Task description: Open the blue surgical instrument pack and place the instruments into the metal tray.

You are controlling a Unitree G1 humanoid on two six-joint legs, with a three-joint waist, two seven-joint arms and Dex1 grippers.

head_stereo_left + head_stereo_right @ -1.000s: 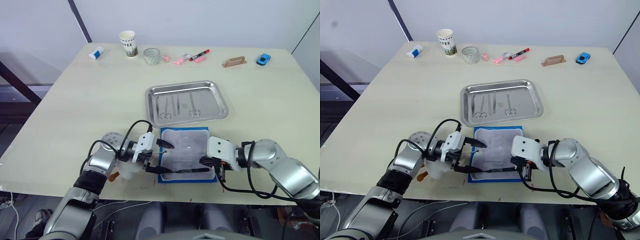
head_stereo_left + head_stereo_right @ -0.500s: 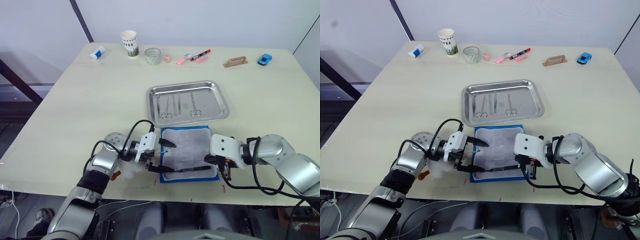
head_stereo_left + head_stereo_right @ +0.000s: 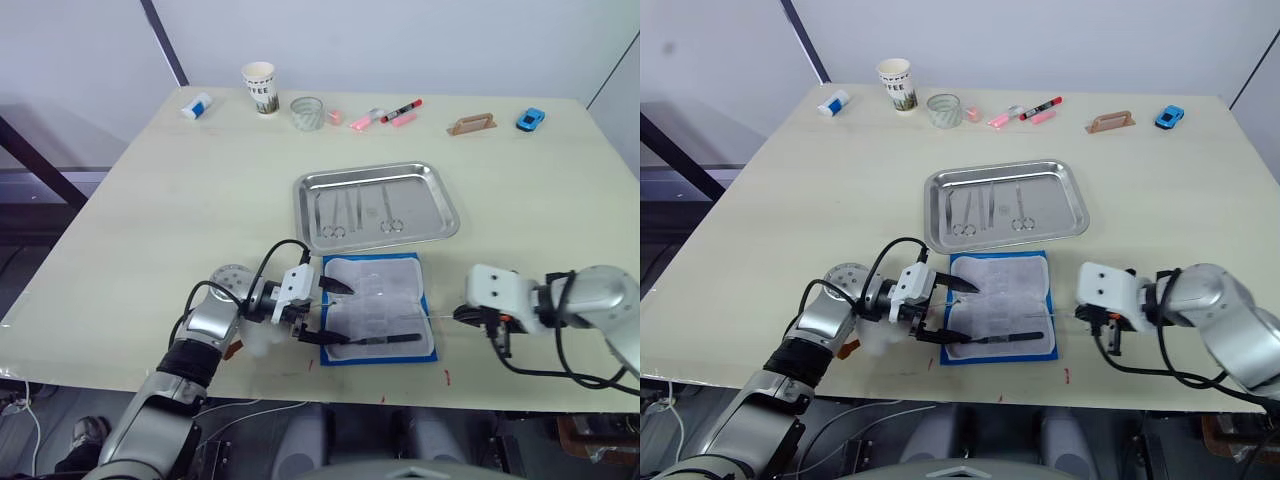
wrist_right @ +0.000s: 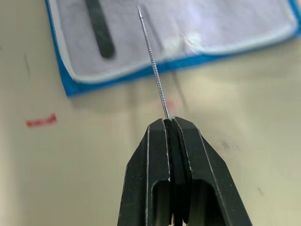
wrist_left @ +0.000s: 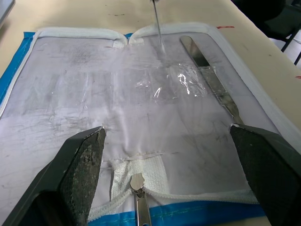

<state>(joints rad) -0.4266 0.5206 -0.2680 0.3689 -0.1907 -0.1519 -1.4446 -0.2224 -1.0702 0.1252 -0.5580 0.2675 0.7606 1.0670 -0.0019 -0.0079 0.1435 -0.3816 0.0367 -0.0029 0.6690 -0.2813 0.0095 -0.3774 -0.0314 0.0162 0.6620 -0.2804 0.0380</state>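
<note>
The blue surgical instrument pack (image 3: pixel 378 310) lies open near the table's front edge, pale lining up. My left gripper (image 3: pixel 334 313) stands open at its left edge, one finger (image 5: pixel 75 165) on each side of the lining. A dark flat instrument (image 3: pixel 385 339) lies in the pack along its near edge. To the right of the pack, my right gripper (image 3: pixel 464 316) is shut on a thin steel probe (image 4: pixel 153 66) that points back toward the pack. Just beyond the pack, the metal tray (image 3: pixel 372 171) holds several instruments, among them scissors (image 3: pixel 388 212).
Along the far edge stand a paper cup (image 3: pixel 257 87), a glass (image 3: pixel 306 112), pink pens (image 3: pixel 358 122), a red marker (image 3: pixel 400 109), a tan handle (image 3: pixel 470 124), a blue toy car (image 3: pixel 529 119) and a white tube (image 3: pixel 195 105). The table's front edge runs just below the pack.
My right gripper has moved right, off the pack, drawing the thin probe out with it. The left gripper stays open at the pack's left edge.
</note>
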